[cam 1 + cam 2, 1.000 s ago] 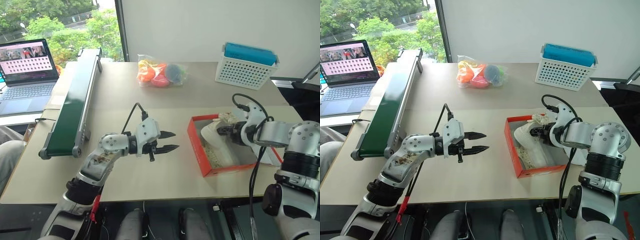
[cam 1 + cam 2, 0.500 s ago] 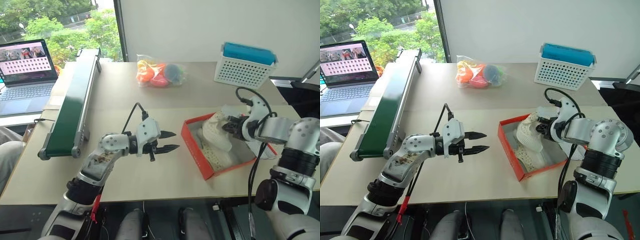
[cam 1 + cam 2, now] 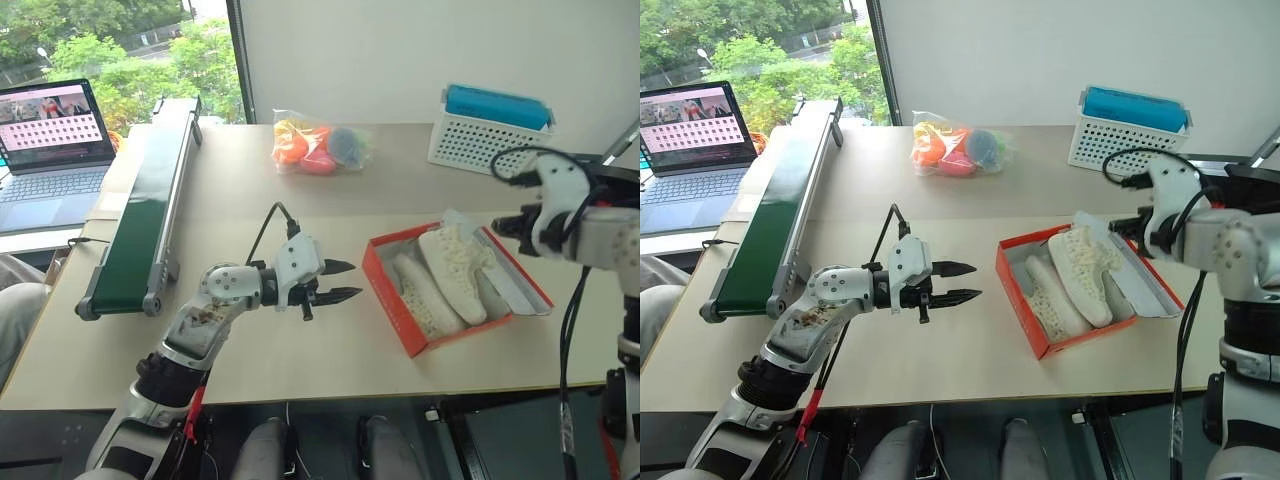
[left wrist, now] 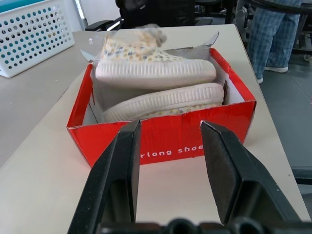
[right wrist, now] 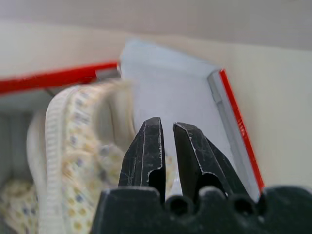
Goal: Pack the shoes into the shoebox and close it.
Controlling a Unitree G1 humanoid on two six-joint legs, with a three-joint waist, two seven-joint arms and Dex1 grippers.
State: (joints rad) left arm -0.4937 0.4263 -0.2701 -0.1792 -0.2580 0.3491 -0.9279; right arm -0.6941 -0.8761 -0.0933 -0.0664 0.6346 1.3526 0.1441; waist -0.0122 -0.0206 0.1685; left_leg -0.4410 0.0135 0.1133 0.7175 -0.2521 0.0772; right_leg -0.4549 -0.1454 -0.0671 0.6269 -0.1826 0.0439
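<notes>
Change: a second ago my right gripper [image 3: 507, 224] was down in the orange-red rectangular cardboard shoebox [image 3: 392, 305] with a shoe at its fingers; it has since risen clear and now hangs above the box's far right corner, over the open lid [image 3: 520, 284].
Shoes then and now: the second of the cream knit low sneakers [image 3: 452, 270] was tilted up half a second ago; now both lie settled inside the box.
Box shift: the shoebox has swung a little, its near end now angled more toward my right.
My right fingers: pressed together, holding nothing; the upper shoe's knit side lies just below their tips, the white lid inside beyond them.
My left fingers: spread partly apart, empty, unmoved since a second ago; the box's red long wall [image 4: 165, 134] with white lettering stands straight ahead of the tips, apart from them.
Shoes' look: pale ribbed soles, speckled textured uppers, one resting partly over the other, side by side.
Long axis: the shoes run along the box's length, crosswise to my left fingers' pointing line.
Lid: hinged open, tilted at an angle at the box's far long side.
</notes>
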